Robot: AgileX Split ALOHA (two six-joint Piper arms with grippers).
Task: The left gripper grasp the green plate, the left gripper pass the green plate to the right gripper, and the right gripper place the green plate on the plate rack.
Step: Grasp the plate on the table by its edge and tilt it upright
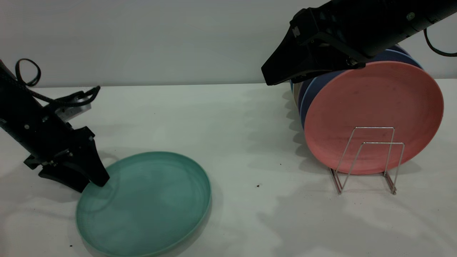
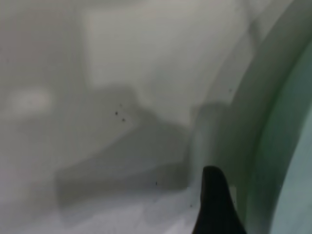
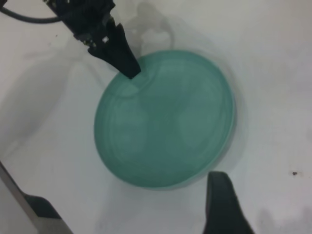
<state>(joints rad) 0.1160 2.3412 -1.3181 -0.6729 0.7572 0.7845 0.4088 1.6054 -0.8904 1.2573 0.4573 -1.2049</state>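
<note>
Surface: pale white bench (image 1: 250, 142) against a plain light wall.
Green plate: the green plate (image 1: 146, 203) lies flat on the bench, well apart from the plate rack (image 1: 367, 160), on the left arm's side.
Left hand: the left hand (image 1: 91, 182) is down at the green plate's rim on the side away from the plate rack; one finger tip rests on or just inside the rim, the other sits low just outside it. The rim seems to lie between the fingers, but whether they have closed on it I cannot tell.
Right hand: the right hand (image 1: 271, 76) hangs high, above and just beside the plates standing in the plate rack, pointing toward the green plate; it is part open.
Rack: a pink plate (image 1: 375, 114) stands upright with blue plates (image 1: 310, 92) behind it; the front wire loops stand free.
Key relation: the green plate touches the left hand and lies well apart from the right hand, so the lift falls to the left arm.
Step judged: the grasp is in hand; the pass and the racking are not yet done.
</note>
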